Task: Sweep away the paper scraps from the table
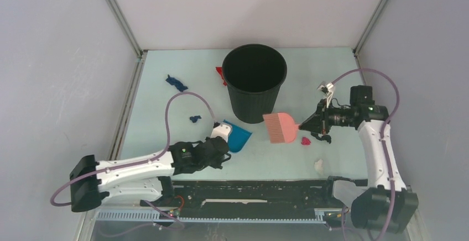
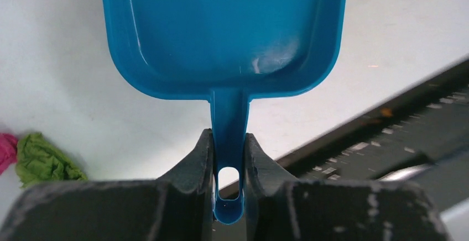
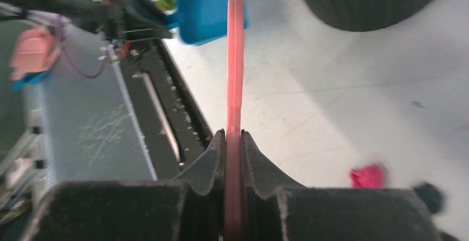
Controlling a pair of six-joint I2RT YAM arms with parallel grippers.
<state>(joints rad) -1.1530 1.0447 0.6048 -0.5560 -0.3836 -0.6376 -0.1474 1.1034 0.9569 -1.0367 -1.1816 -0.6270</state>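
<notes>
One magenta scrap lies just right of the brush (right fingers clamp it), left fingers gripping the dustpan.

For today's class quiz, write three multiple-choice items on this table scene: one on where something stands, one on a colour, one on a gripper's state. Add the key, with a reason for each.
1. Where does the black bin stand on the table?
A. against the left edge
B. midway between the left and right edges
C. against the right edge

2. What colour is the hand brush?
A. green
B. white
C. pink

3. What is the left gripper doing?
A. shut on the dustpan handle
B. hanging open over bare table
C. shut on the bin's rim

Key:
1 B, the top view shows it centred between the side frames.
2 C, its bristles and body are pink.
3 A, the left wrist view shows both fingers pressed against the blue handle.
</notes>
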